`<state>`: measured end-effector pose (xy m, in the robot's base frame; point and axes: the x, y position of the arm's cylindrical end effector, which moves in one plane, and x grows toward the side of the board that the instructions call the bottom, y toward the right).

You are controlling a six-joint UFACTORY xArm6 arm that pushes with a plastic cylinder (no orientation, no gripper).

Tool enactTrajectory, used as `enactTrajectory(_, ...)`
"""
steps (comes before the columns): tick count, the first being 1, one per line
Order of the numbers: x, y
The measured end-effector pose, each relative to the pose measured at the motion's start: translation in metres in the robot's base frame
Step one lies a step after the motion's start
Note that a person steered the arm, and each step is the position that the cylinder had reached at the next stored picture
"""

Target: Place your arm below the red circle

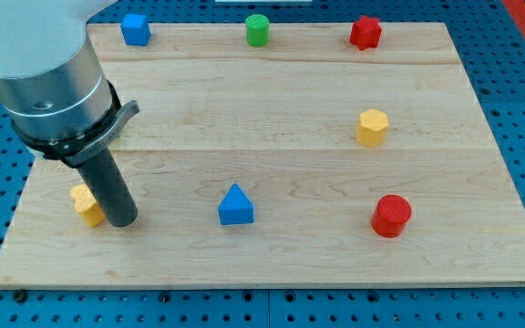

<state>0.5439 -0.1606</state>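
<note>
One long slide is still ahead: my tip [121, 221] sits bare, clamping nothing, seemingly touching the yellow block [86, 204] on its left. Red circle [391, 216] lies far right; next, sweep right beneath the blue triangle [236, 206].

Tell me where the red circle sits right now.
The red circle sits near the board's lower right corner, below the yellow hexagon and right of the blue triangle.

Pale wooden board [281, 109] carries red circle [391, 216], blue triangle [235, 206], yellow hexagon [372, 127], green cylinder [257, 30].
</note>
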Motion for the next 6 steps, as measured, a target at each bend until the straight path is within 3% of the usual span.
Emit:
enactTrajectory(2, 0.0, 0.003)
enactTrajectory(4, 0.046, 0.051)
enactTrajectory(6, 0.047, 0.243)
